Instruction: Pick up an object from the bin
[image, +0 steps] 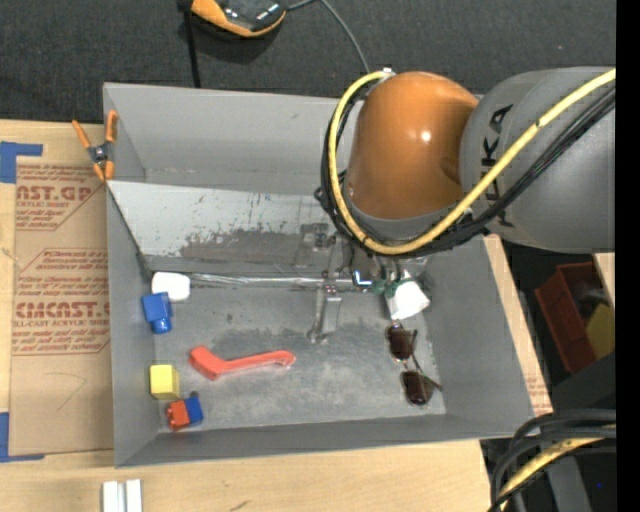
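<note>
While the arm reaches in from the right, the gripper (322, 305) hangs low over bare floor in the middle of the bin (220, 130); clenched or released, I cannot tell. Brown sunglasses (405, 362) lie just right of it, a red scoop (240, 362) near its lower left, and a yellow block (163, 380) by the left wall.

Matt metal, smooth plastic, one glossy cover.
The grey metal bin (220, 140) is matt, its floor scratched and worn pale; the orange-red plastic handled piece (245, 362) and yellow plastic cube (163, 380) look smooth; the dark-lensed sunglasses (405, 345) shine, as does the arm's orange domed cover (415, 150).
</note>
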